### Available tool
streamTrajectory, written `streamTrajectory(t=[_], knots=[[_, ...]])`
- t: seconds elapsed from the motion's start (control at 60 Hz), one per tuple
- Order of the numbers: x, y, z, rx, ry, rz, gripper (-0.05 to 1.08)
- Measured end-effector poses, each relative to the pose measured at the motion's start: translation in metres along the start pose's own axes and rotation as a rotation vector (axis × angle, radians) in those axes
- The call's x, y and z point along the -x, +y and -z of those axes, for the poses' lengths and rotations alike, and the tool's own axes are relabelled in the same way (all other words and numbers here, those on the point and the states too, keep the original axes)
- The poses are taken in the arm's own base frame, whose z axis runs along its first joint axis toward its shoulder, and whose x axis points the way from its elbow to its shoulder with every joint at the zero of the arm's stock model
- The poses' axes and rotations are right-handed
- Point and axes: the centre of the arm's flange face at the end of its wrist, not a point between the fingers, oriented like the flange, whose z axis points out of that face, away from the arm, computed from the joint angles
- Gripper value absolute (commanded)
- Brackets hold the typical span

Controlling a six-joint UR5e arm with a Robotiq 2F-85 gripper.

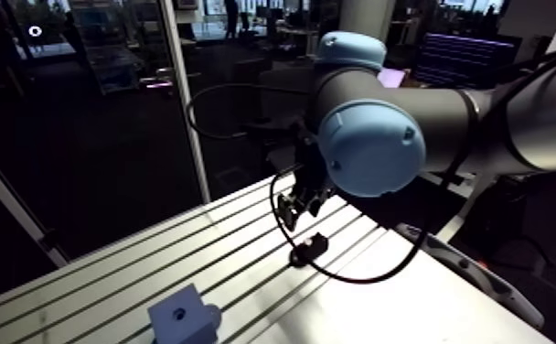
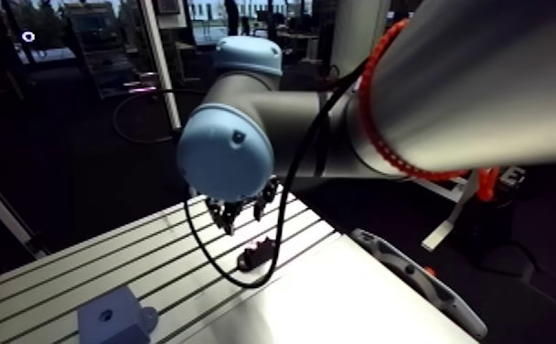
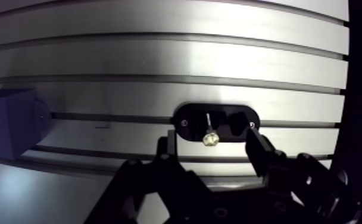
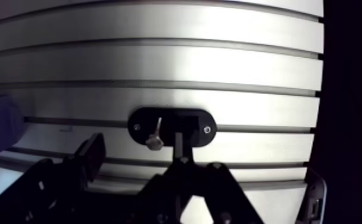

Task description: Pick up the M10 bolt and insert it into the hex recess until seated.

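Overhead, gripper (image 3: pixel 207 143) spread wide, empty, hovering above the bolt (image 3: pixel 208 128).

The slotted silver aluminium desk (image 3: pixel 159 53) is bare brushed metal with a satin sheen. The black two-fingered tool (image 3: pixel 209 147) looks matt. At its twelve o'clock a black oval holder (image 3: pixel 189 122), matt like plastic, carries a small silvery metal bolt (image 3: pixel 209 132) with a glinting head. At ten o'clock, the blue cube-shaped block (image 3: pixel 8 122) is smooth and matt.

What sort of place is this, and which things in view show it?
Probably a robotics lab's assembly test bench: a slotted aluminium table, a bolt resting in a black holder, and a blue block with a hole in its top.
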Motion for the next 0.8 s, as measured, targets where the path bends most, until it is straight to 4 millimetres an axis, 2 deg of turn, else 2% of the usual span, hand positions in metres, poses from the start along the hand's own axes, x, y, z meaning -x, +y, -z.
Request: streamTrajectory(t=[0.8], knots=[[0.009,-0.002,-0.016,0.014,0.002,-0.012,0.40]])
